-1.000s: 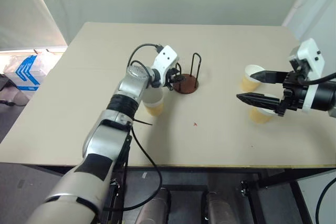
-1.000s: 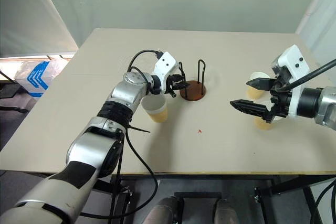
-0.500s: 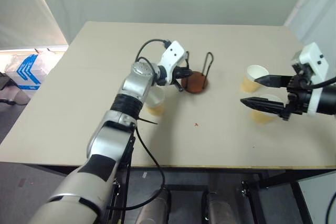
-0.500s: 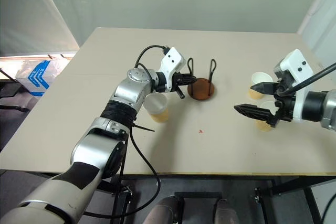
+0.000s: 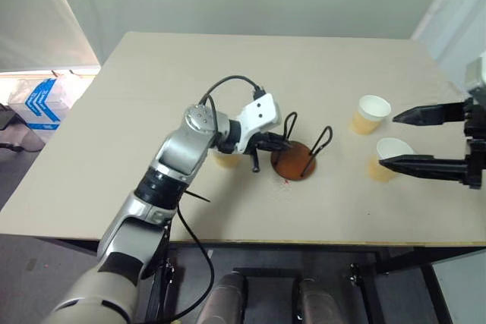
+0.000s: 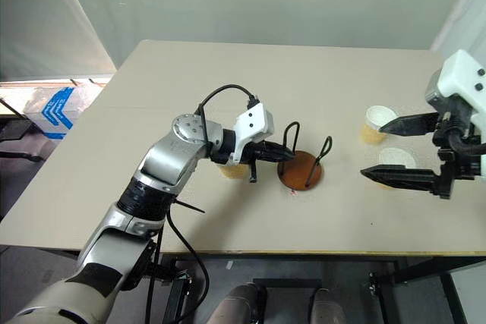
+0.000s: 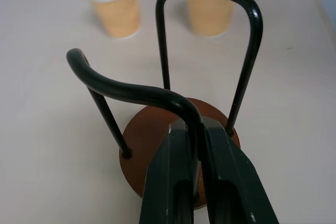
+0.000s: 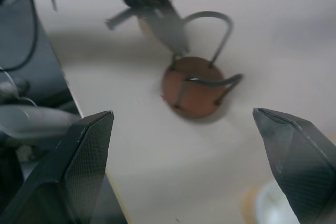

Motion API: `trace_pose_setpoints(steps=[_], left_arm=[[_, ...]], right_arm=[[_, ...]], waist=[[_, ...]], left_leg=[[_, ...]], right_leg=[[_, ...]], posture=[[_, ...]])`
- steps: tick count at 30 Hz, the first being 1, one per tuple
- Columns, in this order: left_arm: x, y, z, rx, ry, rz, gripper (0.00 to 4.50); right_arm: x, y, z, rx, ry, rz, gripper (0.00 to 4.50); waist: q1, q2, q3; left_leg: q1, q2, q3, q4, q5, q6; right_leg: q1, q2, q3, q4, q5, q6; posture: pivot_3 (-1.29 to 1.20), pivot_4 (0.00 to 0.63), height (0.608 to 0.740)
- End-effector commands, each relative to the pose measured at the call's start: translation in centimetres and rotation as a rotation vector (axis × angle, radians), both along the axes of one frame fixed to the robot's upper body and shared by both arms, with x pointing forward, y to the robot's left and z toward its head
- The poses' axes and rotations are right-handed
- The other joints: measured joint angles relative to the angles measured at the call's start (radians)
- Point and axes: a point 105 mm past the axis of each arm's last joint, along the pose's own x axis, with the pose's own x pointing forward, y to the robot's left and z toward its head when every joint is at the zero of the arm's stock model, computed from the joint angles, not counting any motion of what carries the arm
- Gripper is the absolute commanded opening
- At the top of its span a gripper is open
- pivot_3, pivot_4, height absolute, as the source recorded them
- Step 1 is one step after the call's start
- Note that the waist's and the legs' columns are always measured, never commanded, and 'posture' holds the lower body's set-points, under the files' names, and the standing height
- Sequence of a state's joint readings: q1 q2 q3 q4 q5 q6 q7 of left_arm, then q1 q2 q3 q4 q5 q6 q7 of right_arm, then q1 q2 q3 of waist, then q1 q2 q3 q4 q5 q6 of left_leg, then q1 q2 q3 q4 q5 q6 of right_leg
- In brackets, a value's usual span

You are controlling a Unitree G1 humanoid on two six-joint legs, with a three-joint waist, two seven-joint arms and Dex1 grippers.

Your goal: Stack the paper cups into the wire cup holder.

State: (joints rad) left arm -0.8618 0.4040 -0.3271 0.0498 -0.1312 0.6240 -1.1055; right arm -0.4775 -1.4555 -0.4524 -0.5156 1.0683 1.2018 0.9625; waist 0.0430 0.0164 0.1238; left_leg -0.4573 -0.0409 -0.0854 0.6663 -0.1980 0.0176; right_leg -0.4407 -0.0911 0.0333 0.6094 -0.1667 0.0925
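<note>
Left wrist view: the left gripper [image 7: 199, 145] has its two black fingers pressed together on the nearer wire loop of the cup holder [image 7: 178, 150], pinching the thin black wire just below its bend. The lower ends of the fingers are cut off by the frame edge. The holder is a round reddish-brown disc with a smooth matte face and two thin glossy black wire loops. In the head views the loops lean instead of standing straight; the disc is tipped, not lying flat on the table [image 5: 137, 142].

One paper cup [image 6: 234, 169] stands just beside the left gripper and is largely hidden behind the arm; only part of its tan wall shows. Two more cups stand on the table's right side, well apart from the holder: the far cup [image 5: 370, 114] and the near cup [image 5: 390, 157], both tapered, tan outside, white inside, with a rolled white rim. The right gripper [image 5: 433, 139] hovers near these two with its fingers spread wide, holding nothing; its body is partly cut off at the frame edge.

A blue-and-white object [image 5: 38, 100] lies beyond the table's left side; its markings cannot be read.
</note>
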Motion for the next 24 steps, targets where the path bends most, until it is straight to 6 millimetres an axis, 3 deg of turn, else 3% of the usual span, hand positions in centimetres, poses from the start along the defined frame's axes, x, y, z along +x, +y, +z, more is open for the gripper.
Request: trace_pose_setpoints(steps=[1, 6, 16, 20, 24], left_arm=[[-1.3, -1.1, 0.1, -0.024, 0.01, -0.036, 0.07], [-2.0, -1.4, -0.6, -0.028, 0.047, -0.026, 0.07], [-1.5, -0.6, -2.6, 0.012, 0.093, 0.085, 0.07], [-1.7, -0.3, -2.5, 0.025, 0.097, 0.077, 1.14], [-1.4, 0.0, -2.1, 0.032, 0.073, 0.086, 2.58]], right_arm=[[0.1, -0.1, 0.7, -0.015, -0.035, 0.022, 4.5], [0.3, 0.0, 0.7, -0.024, -0.037, 0.043, 4.5], [0.8, 0.1, 0.0, -0.039, -0.016, 0.075, 4.5], [0.9, 0.0, -0.3, -0.054, -0.001, 0.088, 4.5], [1.1, -0.1, -0.2, -0.06, -0.006, 0.091, 4.5]], waist=[[-0.001, 0.0, 0.0], [-0.002, 0.0, 0.0], [-0.004, 0.0, 0.0], [-0.006, 0.0, 0.0], [-0.006, 0.0, 0.0]], left_leg=[[0.001, 0.0, 0.0, 0.0, 0.0, 0.0], [0.001, 0.001, 0.0, 0.0, 0.0, 0.0], [0.004, 0.0, 0.0, 0.0, 0.0, 0.0], [0.005, 0.001, 0.0, 0.0, 0.0, 0.0], [0.005, 0.0, 0.0, 0.0, 0.001, 0.001]], right_leg=[[0.0, 0.0, 0.0, 0.0, 0.0, 0.0], [0.0, 0.0, 0.0, 0.001, 0.003, 0.01], [0.003, 0.0, 0.0, 0.001, 0.001, 0.011], [0.004, 0.0, 0.0, 0.0, -0.002, 0.006], [0.004, 0.0, 0.0, 0.0, -0.002, 0.006]], posture=[[0.0, 0.15, 0.74], [0.0, 0.15, 0.74], [0.0, 0.15, 0.74], [0.0, 0.15, 0.74], [0.0, 0.15, 0.74]])
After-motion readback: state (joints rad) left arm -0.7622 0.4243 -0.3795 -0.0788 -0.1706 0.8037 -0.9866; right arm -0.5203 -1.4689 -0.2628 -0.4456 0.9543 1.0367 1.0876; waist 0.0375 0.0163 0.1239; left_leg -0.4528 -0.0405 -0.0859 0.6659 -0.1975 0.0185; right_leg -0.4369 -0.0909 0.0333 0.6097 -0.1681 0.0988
